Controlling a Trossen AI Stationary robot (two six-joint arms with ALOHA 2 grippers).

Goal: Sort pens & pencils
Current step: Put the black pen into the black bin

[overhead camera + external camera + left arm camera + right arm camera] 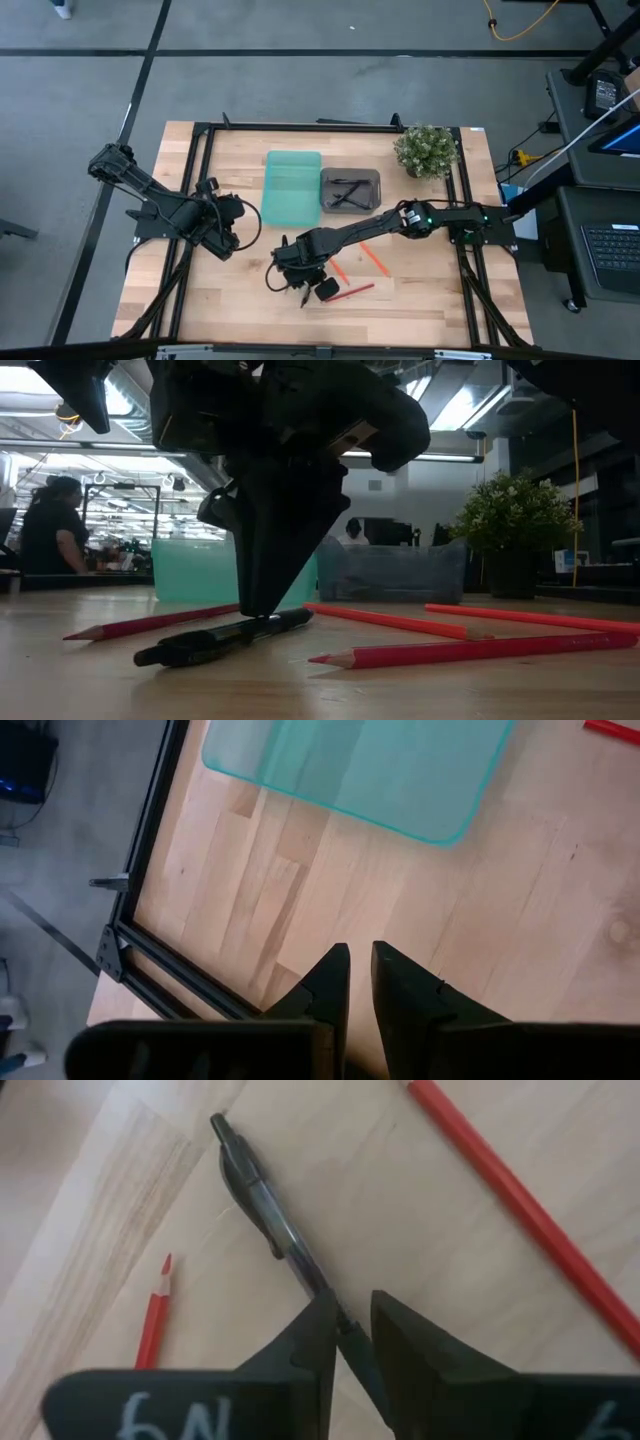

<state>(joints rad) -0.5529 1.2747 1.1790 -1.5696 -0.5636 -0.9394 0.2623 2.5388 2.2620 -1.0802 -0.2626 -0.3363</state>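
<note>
The right hand [348, 1330] is low over the table [440, 300] with its fingers a little apart around a black pen [265, 1215] lying among red pencils [480, 650], while the left hand [360, 982], nearly closed and empty, waits beside the teal tray [291, 187].

the desk [230, 300] is pale blond wood with a plank grain, edged by a black frame [200, 180]. on it sits a translucent teal tray [292, 185]; just beside the tray is a smoky grey tray [350, 178] holding dark sticks. right of the grey tray a plant [427, 148] shows speckled green leaves. in front of the trays lie red-orange pencils [480, 650] and a black pen [262, 1210] with a glossy clear-dark barrel. both arms are matt black.
</note>
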